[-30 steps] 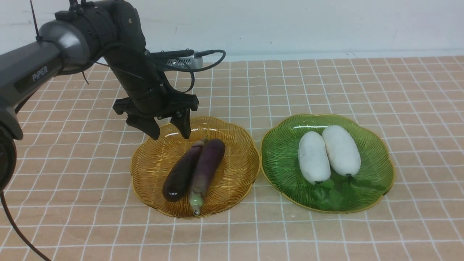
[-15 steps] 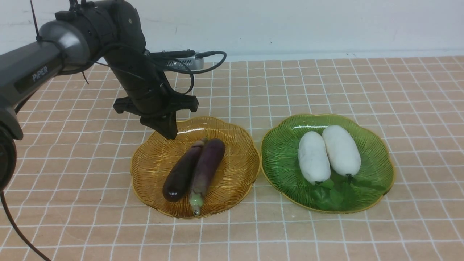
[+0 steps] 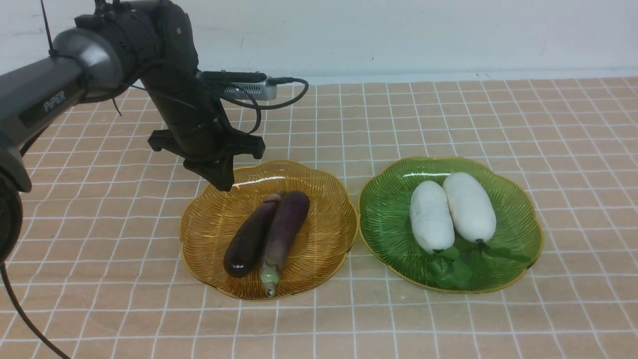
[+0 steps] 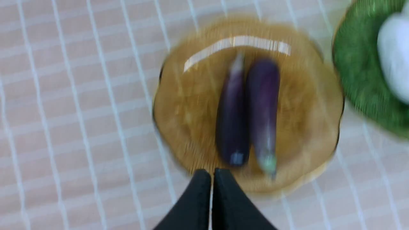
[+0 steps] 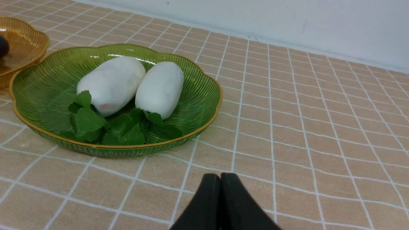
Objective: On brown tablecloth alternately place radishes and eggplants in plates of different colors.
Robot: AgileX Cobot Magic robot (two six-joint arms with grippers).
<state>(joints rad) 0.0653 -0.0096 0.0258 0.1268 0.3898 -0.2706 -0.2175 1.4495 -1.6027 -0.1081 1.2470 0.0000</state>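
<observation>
Wall (image 3: 398, 35): plain white, matte, running across the whole far side; a few small dark specks.
Wall base (image 3: 448, 75): pale strip along the foot of the wall, where the wall ends.
Wall, right wrist view (image 5: 287, 22): same white surface, slanting across the far edge.
Table: covered throughout; own surface hidden, nothing of it visible below the wall.

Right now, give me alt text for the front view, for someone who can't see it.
Two eggplants lie side by side in an amber plate; two radishes lie in a green plate beside it. The left gripper, shut, hovers over the amber plate's far rim, on checked tablecloth.
</observation>
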